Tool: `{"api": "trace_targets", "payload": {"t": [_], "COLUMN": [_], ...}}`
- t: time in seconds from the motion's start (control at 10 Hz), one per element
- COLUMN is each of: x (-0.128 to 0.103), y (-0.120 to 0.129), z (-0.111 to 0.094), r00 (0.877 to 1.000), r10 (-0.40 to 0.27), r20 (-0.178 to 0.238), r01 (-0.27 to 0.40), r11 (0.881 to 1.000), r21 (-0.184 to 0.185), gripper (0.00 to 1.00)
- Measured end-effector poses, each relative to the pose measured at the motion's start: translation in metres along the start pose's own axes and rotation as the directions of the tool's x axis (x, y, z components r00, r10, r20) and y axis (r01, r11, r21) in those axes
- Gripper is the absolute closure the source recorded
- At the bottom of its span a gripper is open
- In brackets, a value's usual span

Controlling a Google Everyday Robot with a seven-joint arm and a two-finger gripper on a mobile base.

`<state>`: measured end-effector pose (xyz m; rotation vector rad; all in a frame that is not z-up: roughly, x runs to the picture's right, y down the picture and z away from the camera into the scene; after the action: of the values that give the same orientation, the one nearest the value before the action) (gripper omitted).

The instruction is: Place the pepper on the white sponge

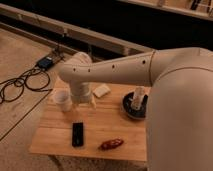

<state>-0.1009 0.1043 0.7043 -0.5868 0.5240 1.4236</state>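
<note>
The pepper (111, 144) is small, glossy and dark red. It lies near the front edge of the wooden table (110, 122), right of centre. The white sponge (101, 91) lies flat at the back of the table, just right of my gripper. My gripper (86, 104) hangs below the big white arm over the back left of the table, between the white cup and the sponge. It is well behind the pepper and holds nothing that I can see.
A white round cup (63, 99) stands at the back left. A flat black device (78, 134) lies at the front left. A dark bowl (134, 111) holding a white object stands at the right. Cables (20, 85) and a blue box (46, 62) lie on the floor to the left.
</note>
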Motion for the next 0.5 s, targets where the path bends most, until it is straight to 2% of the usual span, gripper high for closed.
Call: {"api": "trace_targets", "payload": {"t": [0.3, 0.5], "x": [0.013, 0.028], "y": [-0.024, -0.035], "z": [0.019, 0.034], "r00": [0.998, 0.996], "r10": [-0.055, -0.089], "r20": [0.014, 0.014], "r01": [0.054, 0.088], "r11": [0.998, 0.996], "r21": [0.014, 0.007], "gripper": [0.35, 0.35]}}
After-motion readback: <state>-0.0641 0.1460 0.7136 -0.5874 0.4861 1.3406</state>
